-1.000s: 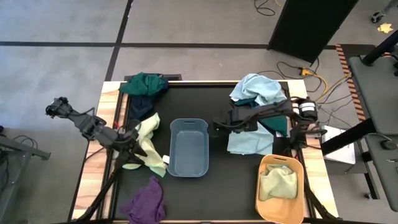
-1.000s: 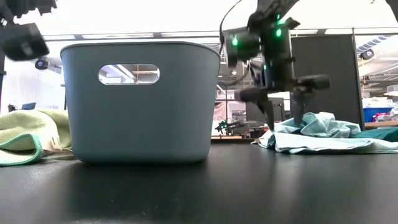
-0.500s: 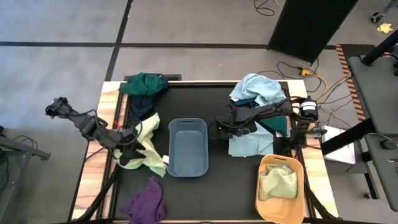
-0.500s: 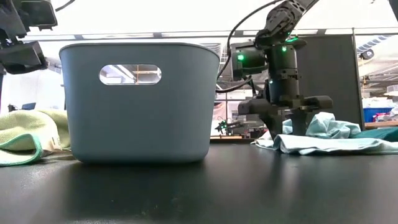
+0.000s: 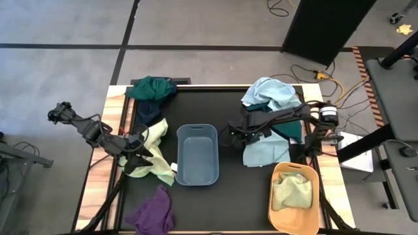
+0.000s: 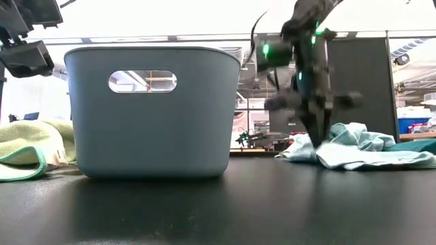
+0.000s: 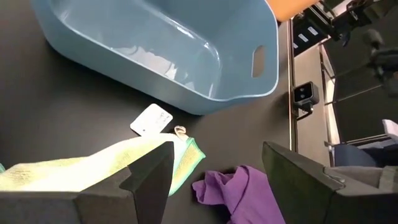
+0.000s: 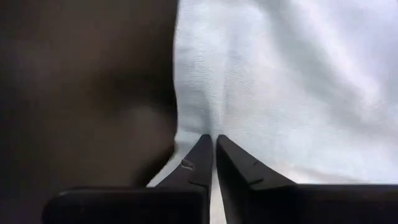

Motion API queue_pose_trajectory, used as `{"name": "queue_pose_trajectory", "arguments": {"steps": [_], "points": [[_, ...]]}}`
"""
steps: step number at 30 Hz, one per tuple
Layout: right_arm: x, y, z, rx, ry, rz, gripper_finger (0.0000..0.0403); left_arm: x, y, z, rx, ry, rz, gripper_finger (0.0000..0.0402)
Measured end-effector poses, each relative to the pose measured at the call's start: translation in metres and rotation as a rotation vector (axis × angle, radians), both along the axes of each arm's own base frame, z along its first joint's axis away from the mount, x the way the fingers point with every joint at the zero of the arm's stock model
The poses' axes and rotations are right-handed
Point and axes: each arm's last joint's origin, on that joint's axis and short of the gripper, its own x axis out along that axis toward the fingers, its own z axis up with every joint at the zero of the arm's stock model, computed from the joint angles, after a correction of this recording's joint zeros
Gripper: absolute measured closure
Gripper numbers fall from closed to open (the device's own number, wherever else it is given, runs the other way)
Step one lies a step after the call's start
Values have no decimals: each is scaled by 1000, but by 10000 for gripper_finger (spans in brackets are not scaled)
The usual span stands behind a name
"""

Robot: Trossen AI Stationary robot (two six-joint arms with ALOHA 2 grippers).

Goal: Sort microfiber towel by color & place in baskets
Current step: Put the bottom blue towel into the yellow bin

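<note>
- Right gripper (image 8: 213, 140): down at the table, its two dark fingers pinched together on the near edge of the flat light-blue microfiber towel (image 5: 264, 149). The right wrist view shows the cloth puckered into a fold where the tips meet, so a hold is judged made.
- Location of that towel: on the black tabletop (image 5: 228, 202), right of centre, beside a heap of light-blue and dark-green cloths (image 5: 271, 94) at the far right.
- Governing relation: the grey-blue rectangular plastic basket (image 5: 198, 153) stands just to the left of the right gripper, its long axis running front to back, open and seemingly holding nothing. The right arm is the nearer to this towel; a lift and a short carry leftward over the rim is judged the next requirement.
- Yellow-orange plastic basket (image 5: 295, 196): near right corner, holding a pale yellow-green cloth (image 5: 290, 191).
- Left gripper (image 7: 214, 171): fingers spread wide, holding nothing, above the pale yellow-green microfiber towel (image 5: 153, 153) left of the grey-blue basket.
- Purple cloth (image 5: 153, 210): front left. Dark green and navy cloths (image 5: 150, 98): far left.
- Risk: the pinch takes only the edge; slippage is possible.
</note>
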Motion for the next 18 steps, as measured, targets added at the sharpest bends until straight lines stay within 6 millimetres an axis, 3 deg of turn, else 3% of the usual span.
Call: {"name": "queue_pose_trajectory", "arguments": {"steps": [4,9,14,18], "points": [[-10,8,34,8,-14,15,391,-1,0,1,-7,-6,-4,171],[-23,24,78,9,-176,-49,392,-1,0,4,-6,-47,-27,171],[-34,44,103,110,-296,-82,375,1,-1,9,-7,-111,-47,171],[-38,62,105,114,-301,-31,334,3,-2,13,-7,-155,-60,171]]}}
